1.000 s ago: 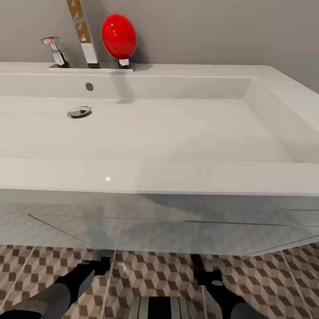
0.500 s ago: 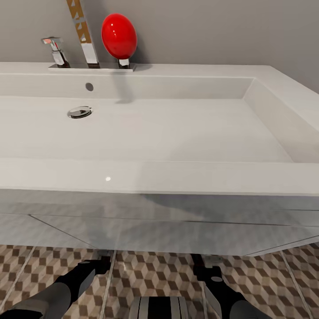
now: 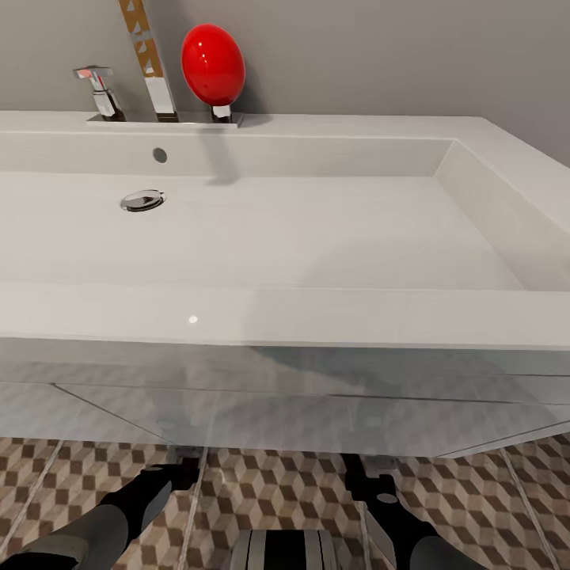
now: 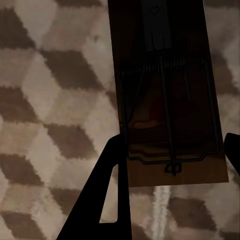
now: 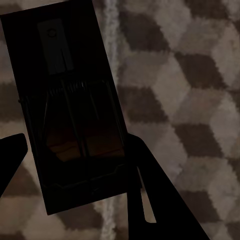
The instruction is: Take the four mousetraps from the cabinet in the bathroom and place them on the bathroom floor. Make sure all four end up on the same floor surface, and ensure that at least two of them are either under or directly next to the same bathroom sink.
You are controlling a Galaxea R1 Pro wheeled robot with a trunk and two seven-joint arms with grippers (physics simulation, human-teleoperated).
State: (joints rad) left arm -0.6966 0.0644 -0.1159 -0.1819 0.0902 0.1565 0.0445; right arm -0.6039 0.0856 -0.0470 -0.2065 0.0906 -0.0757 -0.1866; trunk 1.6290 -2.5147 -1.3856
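While both arms reach beneath the wide white rectangular sink [image 3: 237, 237], each gripper [image 4: 172, 150] [image 5: 75, 150] pinches a brown wooden mousetrap [image 4: 167, 95] [image 5: 70, 105] over cube-patterned floor tiles [image 4: 45, 100]; lowering and releasing seems next.

Grey-walled bathroom corner

A plain grey wall [image 3: 380, 55] rises behind a glossy white vanity [image 3: 317, 412], whose front reflects the cube-patterned tiles; soft, even light, faint shadows.
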